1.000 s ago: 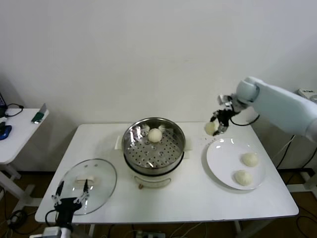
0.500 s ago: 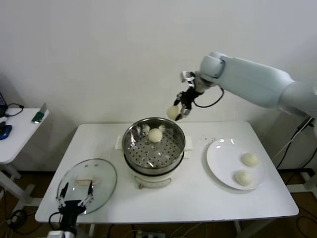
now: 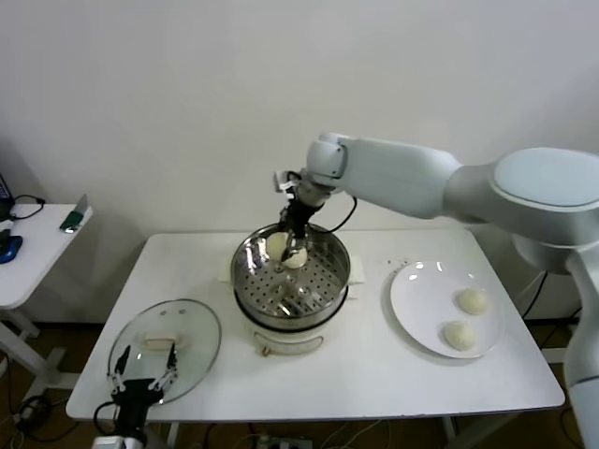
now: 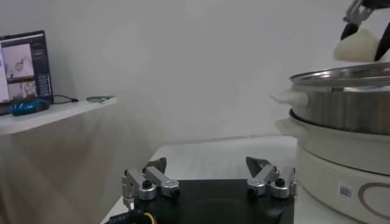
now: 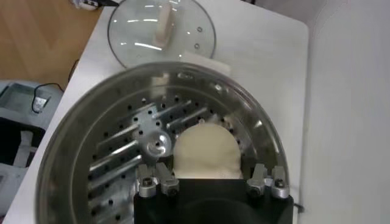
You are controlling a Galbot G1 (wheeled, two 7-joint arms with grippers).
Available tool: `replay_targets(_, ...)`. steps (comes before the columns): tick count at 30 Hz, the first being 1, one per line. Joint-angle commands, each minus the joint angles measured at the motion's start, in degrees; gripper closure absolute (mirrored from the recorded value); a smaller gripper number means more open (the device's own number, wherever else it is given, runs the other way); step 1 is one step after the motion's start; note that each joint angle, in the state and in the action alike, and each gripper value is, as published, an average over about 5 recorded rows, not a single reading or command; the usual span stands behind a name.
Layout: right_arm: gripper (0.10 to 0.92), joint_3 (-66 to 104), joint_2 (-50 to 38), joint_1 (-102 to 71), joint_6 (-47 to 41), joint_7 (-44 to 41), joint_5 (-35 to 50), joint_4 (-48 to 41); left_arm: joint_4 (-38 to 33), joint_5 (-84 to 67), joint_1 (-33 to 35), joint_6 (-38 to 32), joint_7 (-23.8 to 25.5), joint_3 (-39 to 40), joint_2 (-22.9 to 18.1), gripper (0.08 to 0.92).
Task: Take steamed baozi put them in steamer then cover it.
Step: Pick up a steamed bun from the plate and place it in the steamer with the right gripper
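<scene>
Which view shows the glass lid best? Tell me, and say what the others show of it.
The head view: the glass lid shows whole, lying flat, handle up. The right wrist view shows it beyond the steamer, with one edge cut off by the frame. The left wrist view shows none of it.

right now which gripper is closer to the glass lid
Left. The left gripper hangs open at the near rim of the glass lid on the table. The right gripper is off over the steamer, holding a baozi.
</scene>
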Motion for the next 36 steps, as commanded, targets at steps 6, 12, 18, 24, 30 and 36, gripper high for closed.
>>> replay_targets(6,0.321,-4.7,7.2,-1.4,-1.9,3.3,1.8,-0.1,0.7,-0.8,-0.3,-0.2,0.1,-0.5,0.7,0.177)
replay_targets(12,0.321,-6.4,7.1,-1.5,-2.1,3.4,1.8,1.0,1.5,-1.9,-0.2,-0.6,0.0,-1.0,2.3,0.177)
replay_targets(18,0.303,-7.5,6.3,-1.7,-2.7,4.0,1.6,2.0,1.7,-2.2,-0.3,-0.6,0.0,-1.0,2.4,0.177)
replay_targets(24,0.210,-6.2,5.5,-2.0,-3.8,4.1,1.8,2.2,1.6,-2.0,-0.6,-0.4,0.0,-0.8,2.2,0.177)
replay_targets(30,0.203,-5.8,1.2,1.1,-3.5,2.0,1.5,4.5,1.7,-1.9,-0.7,-0.3,0.0,-0.7,2.3,0.177)
replay_targets(36,0.203,-6.1,-6.9,7.6,-1.5,-2.7,1.3,8.2,1.5,-1.7,-0.8,0.0,0.0,-0.7,2.3,0.177)
